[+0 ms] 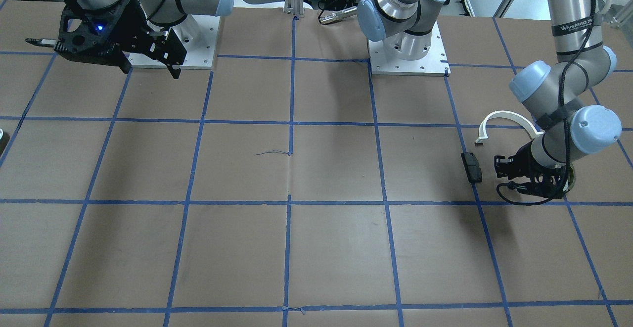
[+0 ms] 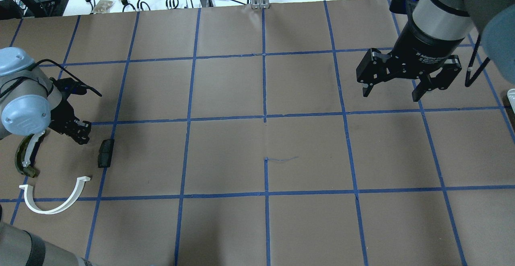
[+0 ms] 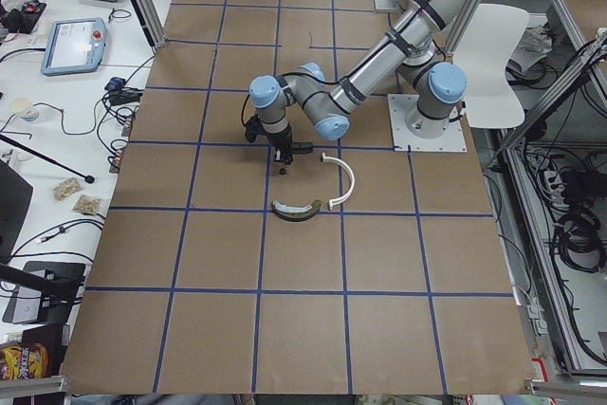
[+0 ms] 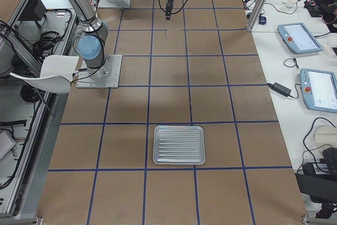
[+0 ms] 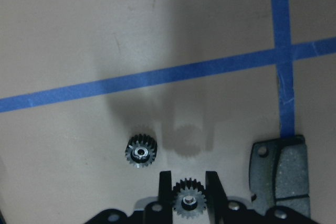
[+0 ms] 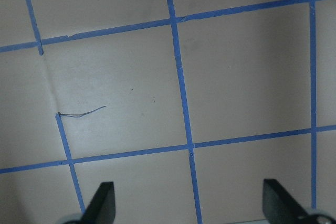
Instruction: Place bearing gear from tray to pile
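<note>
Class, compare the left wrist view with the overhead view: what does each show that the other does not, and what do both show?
Only the left wrist view shows gears: one gear between the left hand's fingers, and a second gear lying on the table beside it. Only the overhead view shows the white half-ring, the olive piece and the open right hand. Both show the dark block, the left hand and the blue-taped table.
</note>
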Action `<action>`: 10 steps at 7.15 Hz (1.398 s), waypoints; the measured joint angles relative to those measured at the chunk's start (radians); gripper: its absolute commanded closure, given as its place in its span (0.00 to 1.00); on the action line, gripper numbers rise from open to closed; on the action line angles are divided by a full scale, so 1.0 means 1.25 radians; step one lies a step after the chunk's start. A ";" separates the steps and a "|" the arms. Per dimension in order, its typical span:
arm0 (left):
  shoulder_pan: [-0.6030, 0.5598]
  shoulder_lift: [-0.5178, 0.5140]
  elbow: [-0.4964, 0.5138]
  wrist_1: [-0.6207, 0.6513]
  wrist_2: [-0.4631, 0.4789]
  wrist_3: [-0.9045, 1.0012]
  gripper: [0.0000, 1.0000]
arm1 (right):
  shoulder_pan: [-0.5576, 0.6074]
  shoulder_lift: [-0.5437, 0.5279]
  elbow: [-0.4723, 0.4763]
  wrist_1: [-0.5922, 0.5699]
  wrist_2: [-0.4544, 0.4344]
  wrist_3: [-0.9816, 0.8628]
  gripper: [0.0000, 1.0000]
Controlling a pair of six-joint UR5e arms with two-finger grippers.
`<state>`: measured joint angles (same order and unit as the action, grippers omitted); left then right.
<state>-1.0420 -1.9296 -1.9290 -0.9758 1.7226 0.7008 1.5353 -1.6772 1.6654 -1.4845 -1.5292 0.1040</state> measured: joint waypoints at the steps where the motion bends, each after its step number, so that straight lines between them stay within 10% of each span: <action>1: 0.001 -0.003 0.000 0.009 0.000 0.004 0.39 | 0.000 0.000 0.000 0.000 -0.001 0.000 0.00; 5: -0.016 0.016 0.024 0.017 -0.013 0.004 0.19 | -0.001 0.000 0.000 0.001 -0.003 -0.001 0.00; 10: -0.279 0.182 0.235 -0.376 -0.134 -0.301 0.00 | -0.002 0.000 -0.001 0.001 -0.005 -0.002 0.00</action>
<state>-1.3909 -1.7022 -1.6346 -1.4453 1.5555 0.3243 1.5328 -1.6773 1.6645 -1.4834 -1.5352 0.1021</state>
